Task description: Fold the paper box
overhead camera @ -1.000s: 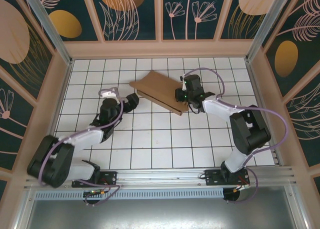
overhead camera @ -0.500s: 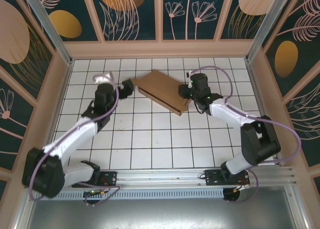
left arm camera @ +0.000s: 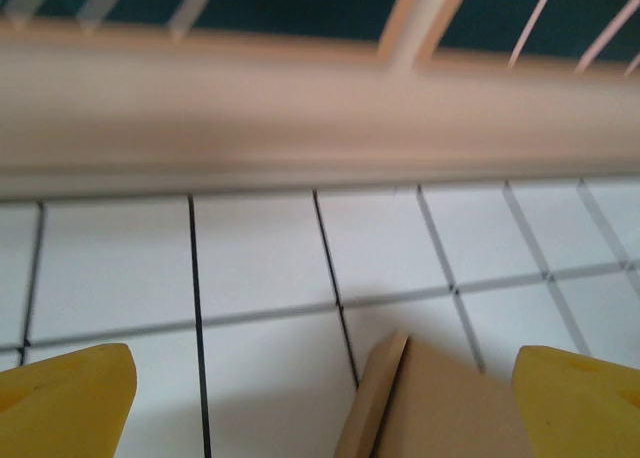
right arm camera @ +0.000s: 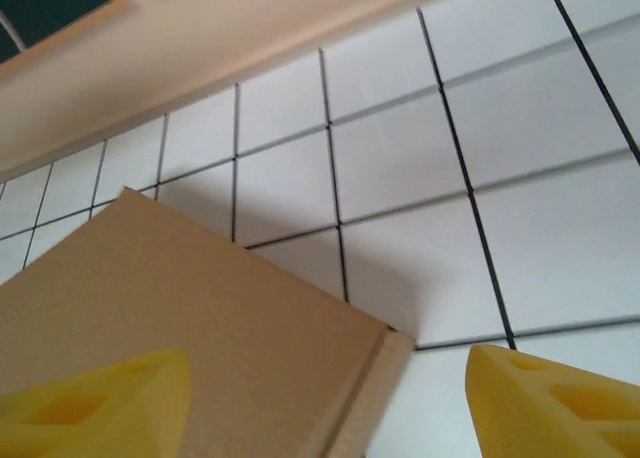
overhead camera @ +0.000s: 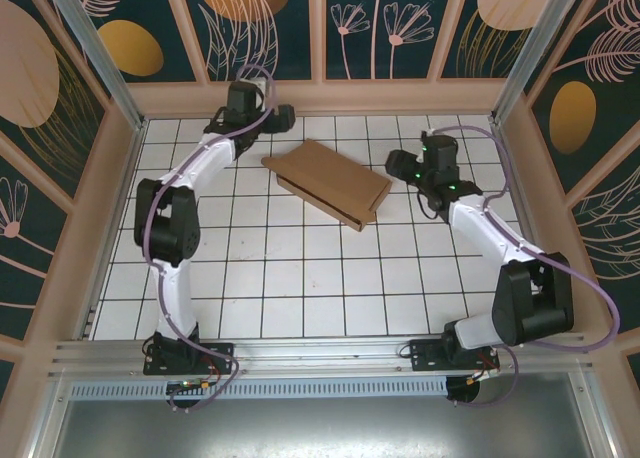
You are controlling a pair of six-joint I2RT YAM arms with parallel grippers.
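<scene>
The box (overhead camera: 328, 181) lies flat on the tiled table (overhead camera: 300, 278), a compact brown rectangle set askew, its long sides running from 10 o'clock to 4 o'clock, a little toward 12 o'clock from the table's middle. My left claw (overhead camera: 283, 118) hangs at about 11 o'clock from the box, close against the far wall (overhead camera: 400, 98) and apart from the cardboard. Its yellow fingers (left arm camera: 62, 398) stand wide apart with nothing between them. From that wrist I look down on one corner of the box, where a dark slit shows between two layers of cardboard, with white tiles and the pale rail of the wall beyond it. My right claw (overhead camera: 393, 163) sits at 3 o'clock from the box, just beside its right-hand corner and not touching it from what the overhead view gives. Its fingers (right arm camera: 95, 403) are also spread, one over the brown top and the other over bare tile past the edge, gripping nothing. From that wrist the box top looks smooth and closed, its corner pointing toward 12 o'clock.
</scene>
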